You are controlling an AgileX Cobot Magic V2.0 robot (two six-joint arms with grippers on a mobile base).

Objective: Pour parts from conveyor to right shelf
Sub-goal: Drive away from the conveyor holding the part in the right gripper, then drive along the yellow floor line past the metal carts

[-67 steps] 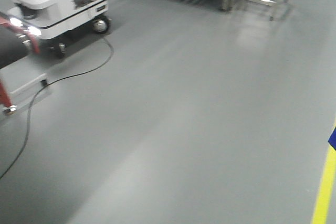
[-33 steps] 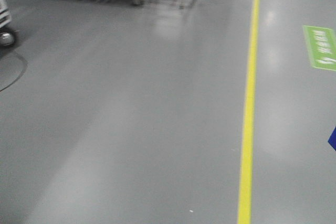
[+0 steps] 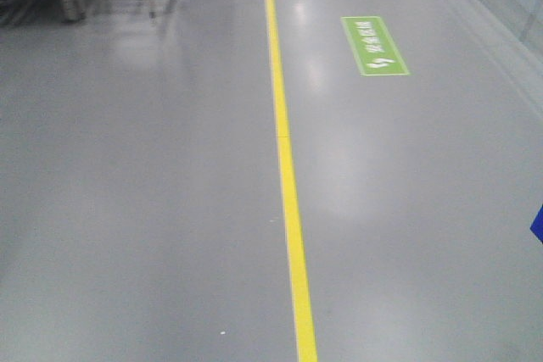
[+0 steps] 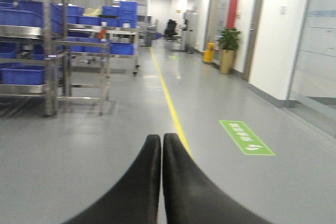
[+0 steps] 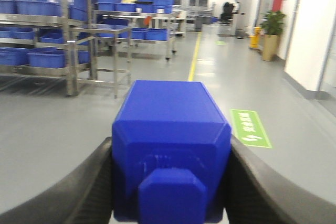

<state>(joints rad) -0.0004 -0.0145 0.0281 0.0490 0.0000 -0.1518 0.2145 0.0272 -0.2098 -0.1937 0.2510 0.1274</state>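
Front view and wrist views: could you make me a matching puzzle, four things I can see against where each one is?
Things:
1. blue bin
2. yellow line
3. green sign
4. potted plant

Places:
A. standing by the wall, far down the hall
B. held between the right arm's jaws
C. running along the grey floor
D. flat on the floor, right of the line

Pairs: 1-B, 2-C, 3-D, 4-A.

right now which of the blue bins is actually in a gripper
The blue bin clamped in the right gripper, close up in the right wrist view. The other blue bins sit on metal shelves farther off.
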